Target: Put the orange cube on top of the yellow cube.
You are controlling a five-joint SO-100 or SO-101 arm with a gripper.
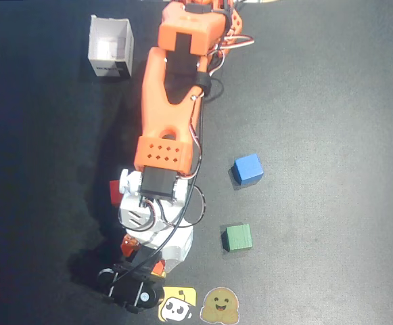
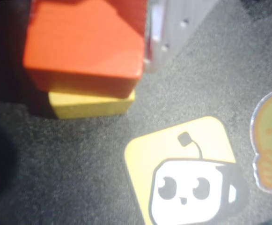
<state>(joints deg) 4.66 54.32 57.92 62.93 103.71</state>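
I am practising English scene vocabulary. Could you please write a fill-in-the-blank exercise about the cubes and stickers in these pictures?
1. In the wrist view, the orange cube sits on top of the ____ cube.
2. In the overhead view, the blue cube lies above the ____ cube.
3. The white box stands near the top ____ corner of the overhead view.
4. Both stickers show cartoon ____.

Missing words: yellow; green; left; faces

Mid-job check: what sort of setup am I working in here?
Likely a hobby or demo tabletop: a dark mat with small coloured cubes like the blue cube and green cube, cartoon stickers, and a 3D-printed orange arm.
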